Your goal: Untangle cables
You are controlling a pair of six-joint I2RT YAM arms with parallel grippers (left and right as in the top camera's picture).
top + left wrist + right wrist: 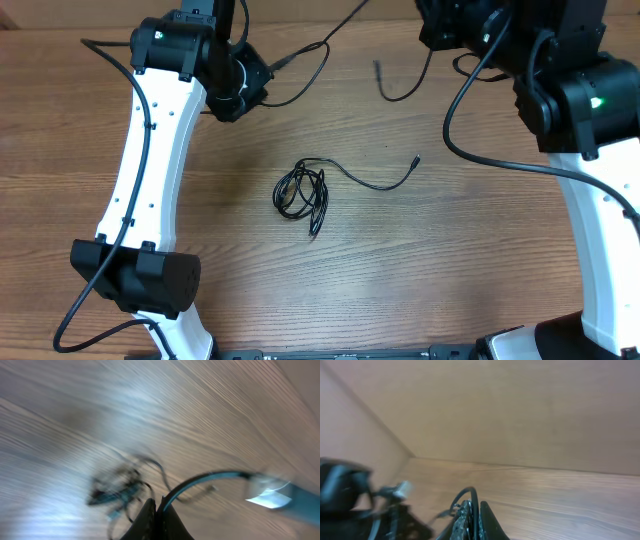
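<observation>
Wooden table point(480, 260), overhead view. The white left arm point(150, 170) runs up the left side and the right arm point(600, 230) up the right side; both wrists sit at the far edge.

Left gripper point(156, 505): jaws drawn narrow, nearly touching, with a dark cord point(210, 476) rising from between them and arcing right to a pale plug end. This wrist view is heavily blurred.

Right gripper point(476, 507): jaws likewise narrow, with a thin black loop of the left gripper's cord point(380, 75) at the tips. Overhead, that cord hangs down onto the table in a short hook near the top centre.

Cables point(302, 196): a small tangled coil at table centre, well apart from both grippers, lying flat. One strand leaves the coil to the right and curves up to a small plug tip point(416, 159). The coil also shows, smeared, in the left wrist view.
</observation>
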